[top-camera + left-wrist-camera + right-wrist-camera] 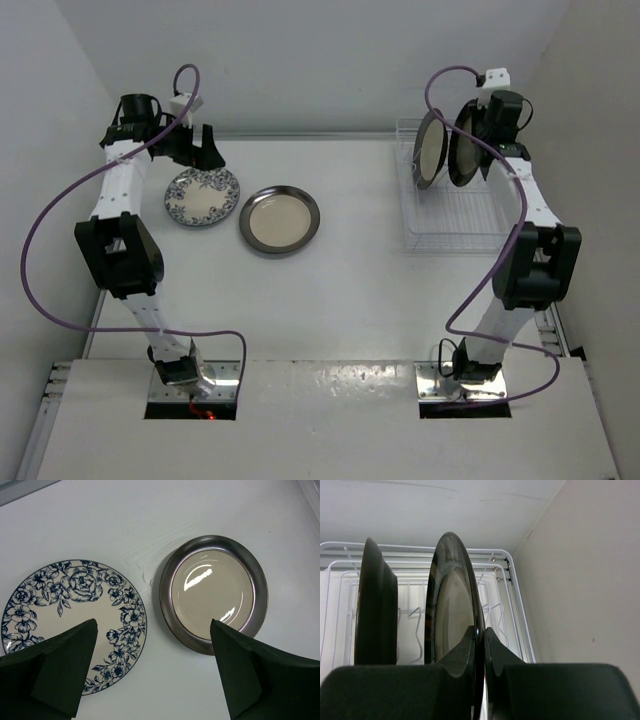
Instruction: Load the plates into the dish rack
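Observation:
Two plates lie flat on the table: a blue floral plate and, to its right, a dark-rimmed cream plate. My left gripper hangs open above the gap between them, touching neither. In the dish rack at the back right, one dark-rimmed plate stands on edge. My right gripper is shut on the rim of a second dark-rimmed plate, held upright just right of the first.
The rack stands close to the right wall, and its front half holds only bare wires. The back wall runs just behind the rack and the left gripper.

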`<state>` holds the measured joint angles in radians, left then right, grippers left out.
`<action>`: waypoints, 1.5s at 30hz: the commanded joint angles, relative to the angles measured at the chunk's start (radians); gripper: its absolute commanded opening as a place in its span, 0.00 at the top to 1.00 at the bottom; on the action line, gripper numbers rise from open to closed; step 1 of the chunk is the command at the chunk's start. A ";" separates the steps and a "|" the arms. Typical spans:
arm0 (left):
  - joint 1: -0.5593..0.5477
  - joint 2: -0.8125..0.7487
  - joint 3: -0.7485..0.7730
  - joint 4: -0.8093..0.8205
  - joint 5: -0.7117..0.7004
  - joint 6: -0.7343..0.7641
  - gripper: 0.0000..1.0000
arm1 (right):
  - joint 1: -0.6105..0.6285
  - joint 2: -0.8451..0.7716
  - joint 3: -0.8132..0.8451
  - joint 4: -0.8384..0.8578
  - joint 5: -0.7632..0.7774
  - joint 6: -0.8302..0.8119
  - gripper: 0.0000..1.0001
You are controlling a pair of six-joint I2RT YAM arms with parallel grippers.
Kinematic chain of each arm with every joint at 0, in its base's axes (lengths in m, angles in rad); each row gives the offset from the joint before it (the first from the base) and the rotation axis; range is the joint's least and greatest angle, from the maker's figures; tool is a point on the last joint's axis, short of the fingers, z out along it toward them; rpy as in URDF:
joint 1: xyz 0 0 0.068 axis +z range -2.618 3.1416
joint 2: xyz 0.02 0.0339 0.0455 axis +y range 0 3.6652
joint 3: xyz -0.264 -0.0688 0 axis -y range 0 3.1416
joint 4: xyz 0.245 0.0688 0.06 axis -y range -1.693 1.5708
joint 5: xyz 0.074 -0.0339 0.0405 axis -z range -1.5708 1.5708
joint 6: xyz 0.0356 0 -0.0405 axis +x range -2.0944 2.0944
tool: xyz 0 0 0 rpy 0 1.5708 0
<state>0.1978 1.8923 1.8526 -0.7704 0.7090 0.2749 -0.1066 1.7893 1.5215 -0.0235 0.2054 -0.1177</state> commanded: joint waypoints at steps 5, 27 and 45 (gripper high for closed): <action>-0.001 -0.052 -0.010 0.014 0.010 -0.003 0.00 | 0.016 -0.002 0.092 0.237 0.035 -0.028 1.00; -0.078 -0.010 -0.199 0.014 -0.158 0.029 0.00 | 0.031 0.061 -0.020 0.243 0.000 0.110 0.68; -0.136 0.278 -0.263 0.051 -0.120 -0.111 0.06 | 0.059 -0.182 -0.116 0.249 0.042 0.147 0.12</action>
<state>0.0990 2.1090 1.5948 -0.7021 0.5461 0.2115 -0.0662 1.6833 1.4319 0.1570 0.2306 0.0330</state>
